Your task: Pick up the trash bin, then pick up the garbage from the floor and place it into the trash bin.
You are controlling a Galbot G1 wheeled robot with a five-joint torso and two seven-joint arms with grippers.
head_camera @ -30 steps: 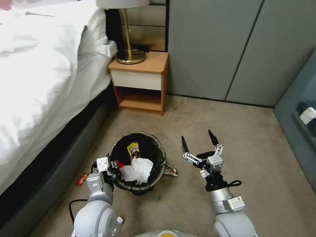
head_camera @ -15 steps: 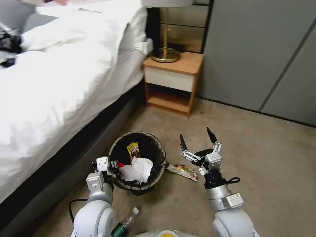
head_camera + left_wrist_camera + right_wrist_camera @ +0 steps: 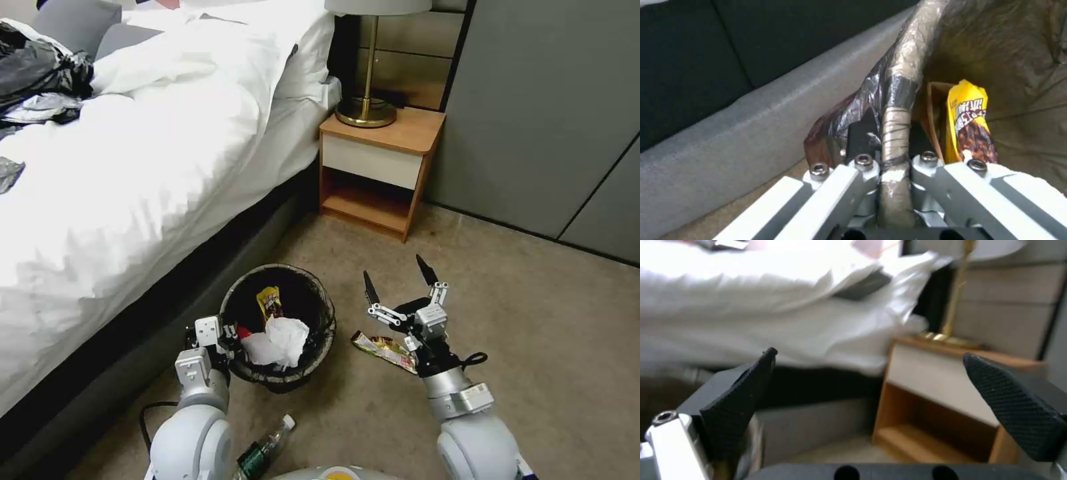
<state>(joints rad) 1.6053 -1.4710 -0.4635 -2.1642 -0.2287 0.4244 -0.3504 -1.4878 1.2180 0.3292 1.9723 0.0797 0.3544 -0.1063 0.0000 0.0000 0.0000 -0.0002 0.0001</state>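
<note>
1. Bed (image 3: 133, 153) far left, cut off by the view's edge.
2. Trash bin (image 3: 320, 313) beside it, rim clamped in left gripper (image 3: 896, 146); base hidden.
3. Right gripper (image 3: 399, 283) right of bin, spread wide, empty.
4. Wrapper (image 3: 383, 348) on carpet, partly hidden behind right gripper.
5. Bottle (image 3: 263, 450) near, half cut off.
</note>
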